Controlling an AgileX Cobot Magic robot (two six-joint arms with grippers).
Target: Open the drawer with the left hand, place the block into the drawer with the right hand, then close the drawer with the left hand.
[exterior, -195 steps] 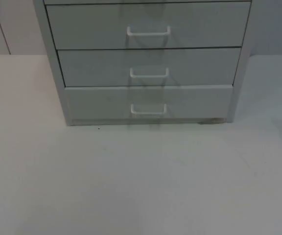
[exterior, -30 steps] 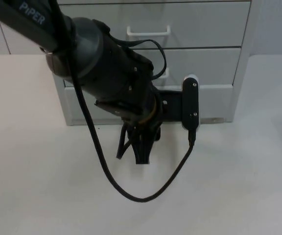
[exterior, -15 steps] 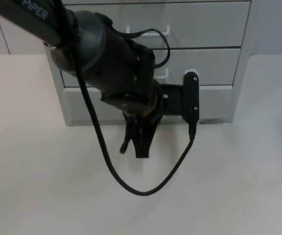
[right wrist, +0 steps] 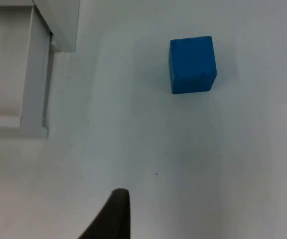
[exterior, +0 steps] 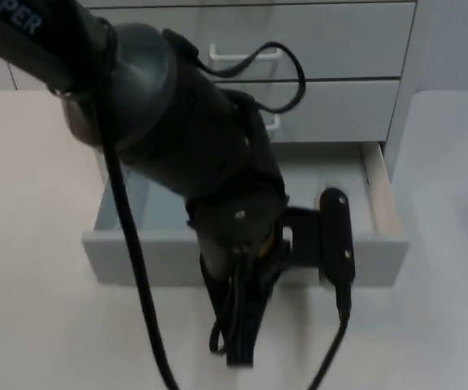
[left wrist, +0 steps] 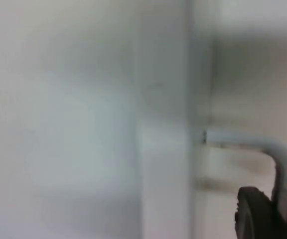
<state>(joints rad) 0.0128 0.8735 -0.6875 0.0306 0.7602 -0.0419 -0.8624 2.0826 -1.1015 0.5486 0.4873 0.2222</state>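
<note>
A: Where do we find the block?
B: We see a blue cube resting on the white table in the right wrist view. It lies well apart from the grey cabinet corner and from the pulled-out drawer edge beside that corner. Nothing touches it.

A: And the drawer?
B: We see the bottom drawer pulled out toward the near side of the table, its pale inside showing at the right. The two drawers above it sit flush in the cabinet, and the top one's white handle shows past the arm.

A: What about the left gripper?
B: We see it hanging in front of the open drawer's face, pointing down toward the near edge. In the left wrist view a black fingertip lies against the bent end of the drawer handle. The fingers are nearly closed.

A: And the right gripper?
B: We see one dark fingertip above bare table, near the drawer's side and apart from the block. We cannot tell its opening.
</note>
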